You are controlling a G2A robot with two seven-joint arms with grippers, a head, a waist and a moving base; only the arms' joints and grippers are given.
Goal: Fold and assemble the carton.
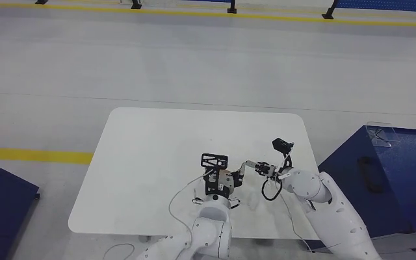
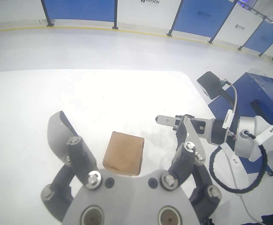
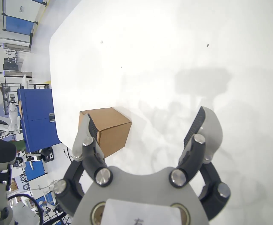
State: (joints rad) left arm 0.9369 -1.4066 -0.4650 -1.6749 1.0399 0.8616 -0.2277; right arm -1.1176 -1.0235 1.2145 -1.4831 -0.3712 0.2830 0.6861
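Observation:
A small brown carton [image 2: 123, 155] stands closed as a cube on the white table [image 1: 162, 149], near its middle. My left gripper [image 2: 120, 125] hangs over it, open, with the carton low between its two fingers and touching neither. My right gripper [image 3: 145, 119] is open too. The carton [image 3: 108, 127] sits off to the side of its gap, behind one finger [image 3: 85, 125]; I cannot tell whether they touch. In the top view both grippers meet near the table's middle, the left gripper [image 1: 221, 181] beside the right gripper [image 1: 249, 168].
A blue cabinet [image 1: 370, 162] stands right of the table, and another blue unit [image 1: 13, 195] is at the left. The table's back and left parts are bare. Blue fence panels [image 2: 81, 9] line the far floor.

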